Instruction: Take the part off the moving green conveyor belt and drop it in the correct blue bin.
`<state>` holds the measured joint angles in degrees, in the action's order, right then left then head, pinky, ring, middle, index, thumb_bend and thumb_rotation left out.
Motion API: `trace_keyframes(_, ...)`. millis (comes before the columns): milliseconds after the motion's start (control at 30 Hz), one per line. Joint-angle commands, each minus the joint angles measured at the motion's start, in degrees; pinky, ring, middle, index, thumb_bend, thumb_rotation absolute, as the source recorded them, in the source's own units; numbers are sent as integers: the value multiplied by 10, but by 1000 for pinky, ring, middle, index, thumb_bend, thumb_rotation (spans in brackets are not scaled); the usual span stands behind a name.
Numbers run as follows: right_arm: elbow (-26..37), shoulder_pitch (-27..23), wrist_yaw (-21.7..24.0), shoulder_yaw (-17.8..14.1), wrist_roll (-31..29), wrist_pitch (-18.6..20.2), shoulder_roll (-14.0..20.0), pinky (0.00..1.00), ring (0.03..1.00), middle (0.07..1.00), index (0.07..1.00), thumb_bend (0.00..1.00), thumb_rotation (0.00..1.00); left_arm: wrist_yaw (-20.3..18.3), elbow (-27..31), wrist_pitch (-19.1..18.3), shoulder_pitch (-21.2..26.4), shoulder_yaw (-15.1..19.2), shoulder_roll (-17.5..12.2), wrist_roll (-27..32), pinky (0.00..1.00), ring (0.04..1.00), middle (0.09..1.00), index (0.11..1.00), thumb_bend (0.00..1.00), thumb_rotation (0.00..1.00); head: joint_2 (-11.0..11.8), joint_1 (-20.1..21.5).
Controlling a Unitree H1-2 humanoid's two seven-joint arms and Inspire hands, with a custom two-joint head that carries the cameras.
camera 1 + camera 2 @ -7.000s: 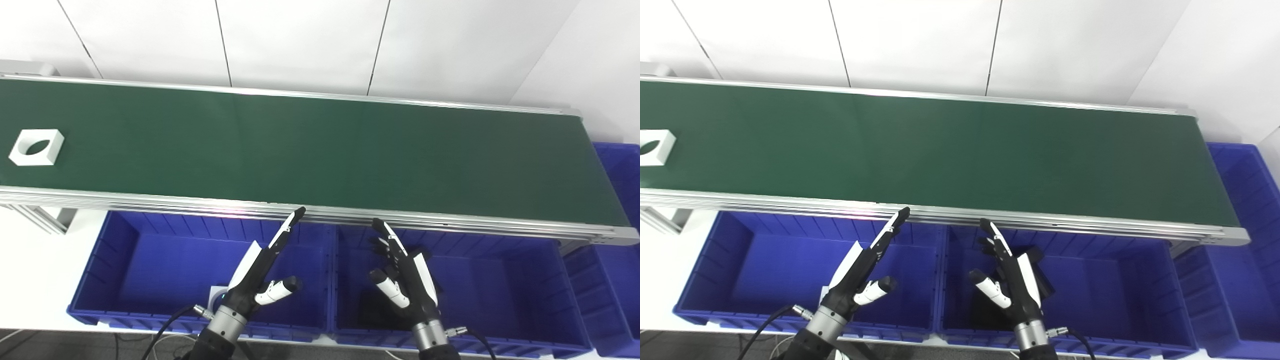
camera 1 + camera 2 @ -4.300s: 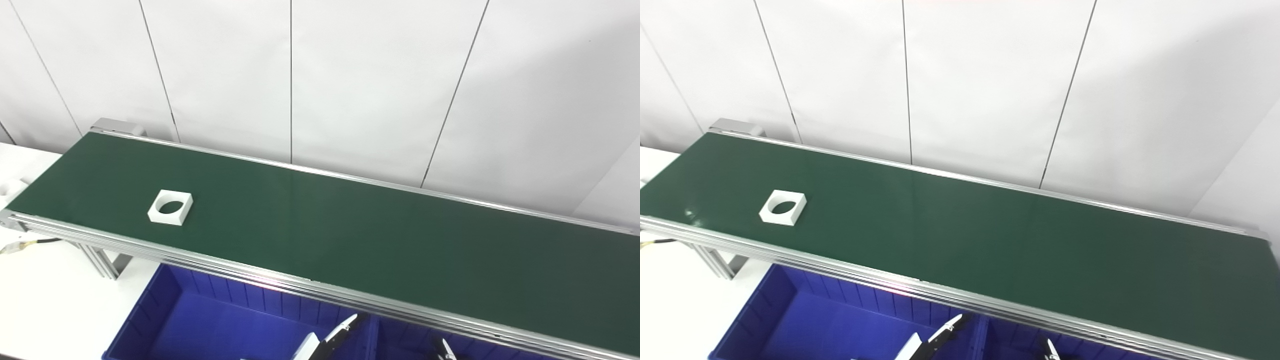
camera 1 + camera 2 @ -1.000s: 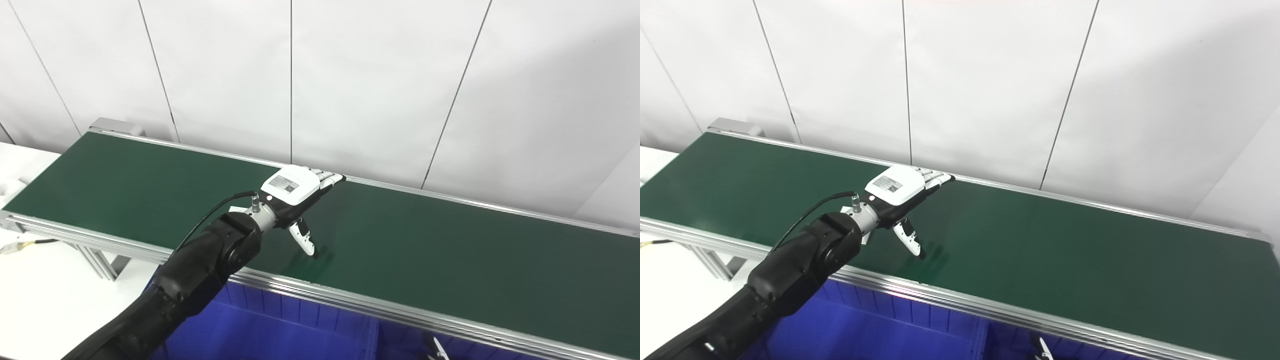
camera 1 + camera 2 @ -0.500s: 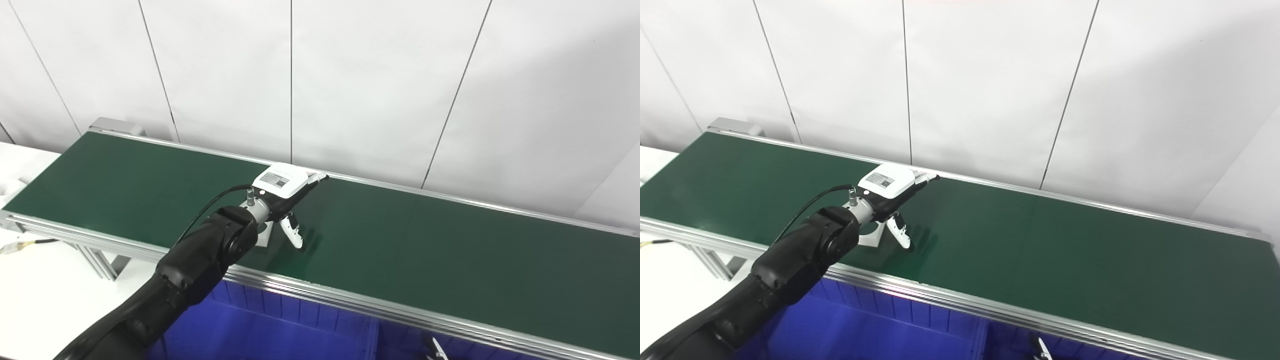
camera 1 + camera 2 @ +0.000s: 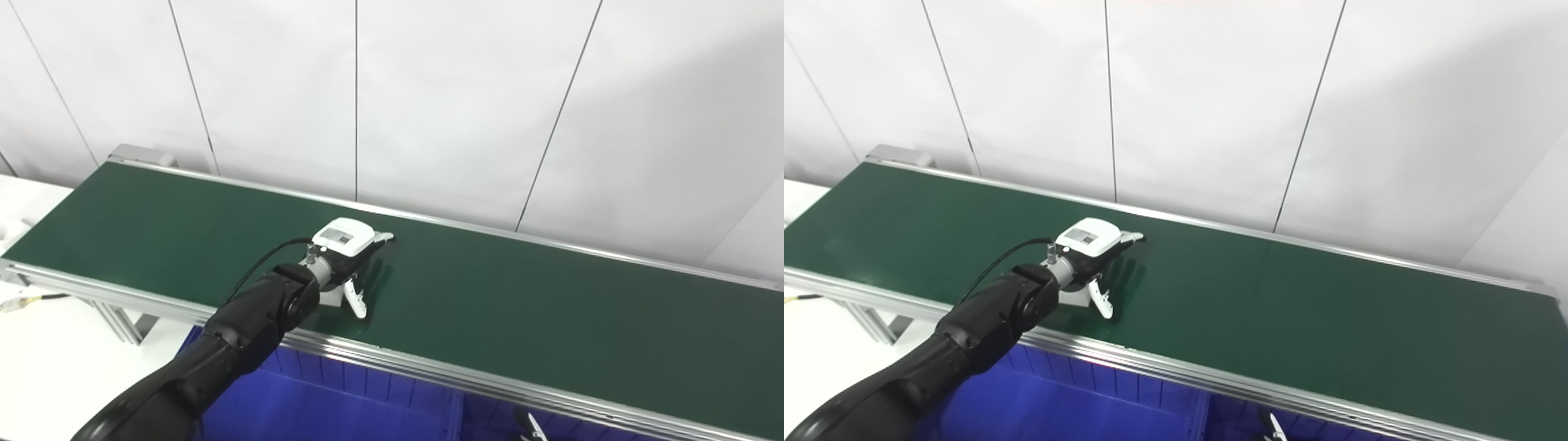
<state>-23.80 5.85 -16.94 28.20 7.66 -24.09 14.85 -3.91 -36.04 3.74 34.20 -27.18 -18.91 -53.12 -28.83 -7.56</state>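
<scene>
The green conveyor belt [image 5: 527, 306] runs from far left to near right. My left hand [image 5: 346, 244] hovers palm-down low over the belt's middle-left, fingers stretched toward the far rail and thumb [image 5: 355, 301] hanging down on the near side. Beneath it lies the white square part [image 5: 331, 298], mostly hidden, with only a corner showing beside the thumb. The fingers are not closed on it; the hand is open. Of my right hand [image 5: 531, 430] only a fingertip shows at the bottom edge, below the belt's near rail.
Blue bins [image 5: 343, 404] stand below the belt's near aluminium rail [image 5: 465, 383]. A white panelled wall rises just behind the far rail. A white table surface [image 5: 55, 355] lies at the lower left by the belt's frame.
Over the last second my left hand has dropped lower and drawn back left over the belt. The white part has stayed under the palm, its corner still beside the thumb.
</scene>
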Motion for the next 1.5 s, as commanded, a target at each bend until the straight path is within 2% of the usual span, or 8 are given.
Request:
trace_keyframes(0, 18, -2, -5, 0, -1, -28, 2, 788, 856, 948, 955, 827, 959, -3, -3, 12, 27, -3, -10, 11, 869, 889, 905, 917, 1000, 276, -2, 1)
trace_keyframes(200, 23, 1, 2, -4, -6, -28, 1, 797, 860, 943, 954, 830, 955, -39, -13, 14, 33, -23, -15, 28, 867, 893, 903, 906, 1000, 274, -5, 3)
trace_keyframes(467, 25, 4, 4, -6, -7, -28, 0, 799, 856, 940, 953, 805, 938, -19, -31, -11, 46, -62, -17, 1, 880, 898, 901, 896, 1000, 169, -5, 5)
trace_keyframes(733, 22, 1, 7, -6, -9, -28, -2, 796, 855, 943, 953, 789, 929, -30, -30, 2, 56, -63, -21, 26, 872, 885, 891, 886, 1000, 162, -4, 5)
trace_keyframes(967, 22, 0, 5, -5, -6, -28, -3, 793, 855, 941, 955, 795, 931, -57, -21, -9, 68, -75, -29, 17, 860, 874, 882, 874, 1000, 178, -5, 7)
trace_keyframes(1100, 18, -1, 3, -4, -2, -28, -3, 790, 855, 940, 953, 809, 940, -72, -14, -2, 68, -54, -29, 53, 860, 869, 881, 870, 1000, 159, -4, 9)
trace_keyframes(1267, 16, -3, 6, -3, -4, -28, -4, 788, 856, 941, 954, 819, 936, -135, 19, -39, 66, -2, -15, 120, 761, 863, 905, 881, 1000, 150, -4, 9)
trace_keyframes(1467, 15, -4, 11, -5, -10, -28, -8, 782, 853, 936, 956, 810, 922, -161, 26, -44, 71, 14, -8, 150, 660, 836, 909, 889, 1000, 163, -3, 10)
